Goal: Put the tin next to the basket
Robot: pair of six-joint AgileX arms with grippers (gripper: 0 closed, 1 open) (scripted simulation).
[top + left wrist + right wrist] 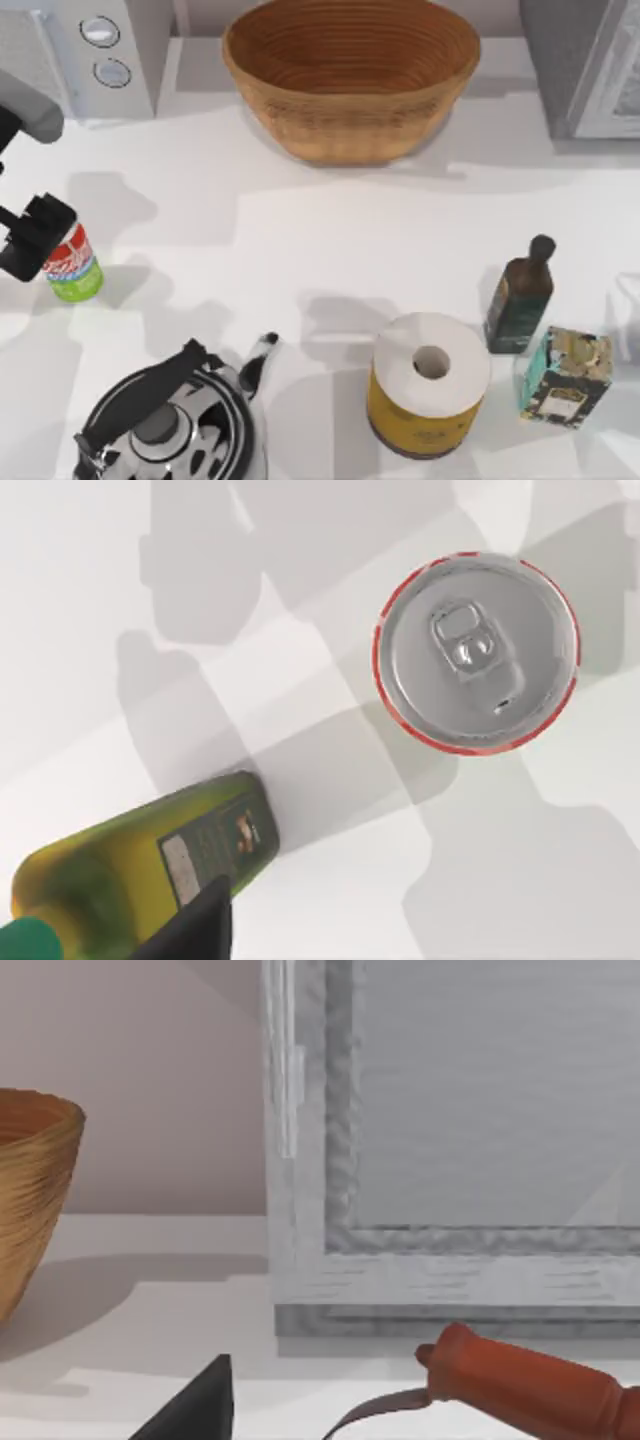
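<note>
Left wrist view first: one dark fingertip (pixel 200 925) pokes in at the frame edge, with nothing between it and any partner, so whether the left gripper (pixel 35 235) is open or closed can't be told. It holds nothing that I can see. The tin (pixel 476 650) shows as a silver lid with its pull tab, ringed in red, seen straight down and off to one side of the fingertip. I judge the gripper is above the tin and not yet centred on it. A yellow-green bottle (pixel 150 865) stands upright near the tin. From the top view, the tin (pixel 72 265) stands upright on the white table (pixel 300 230), well apart from the basket (pixel 350 80), out toward the basket's front left. The gripper overlaps the tin's side away from the basket. The left arm reaches in from beyond the table's left edge, wrist turned down so its camera looks at the tabletop. That pose suits a grasp from above, probably because the tin is narrow and stands free. The table beside the basket on the tin's side lies bare, a likely drop spot. Right gripper (pixel 200 1405) idles low beyond the basket's right flank, facing a grey appliance (pixel 450 1160), grip state unreadable.
</note>
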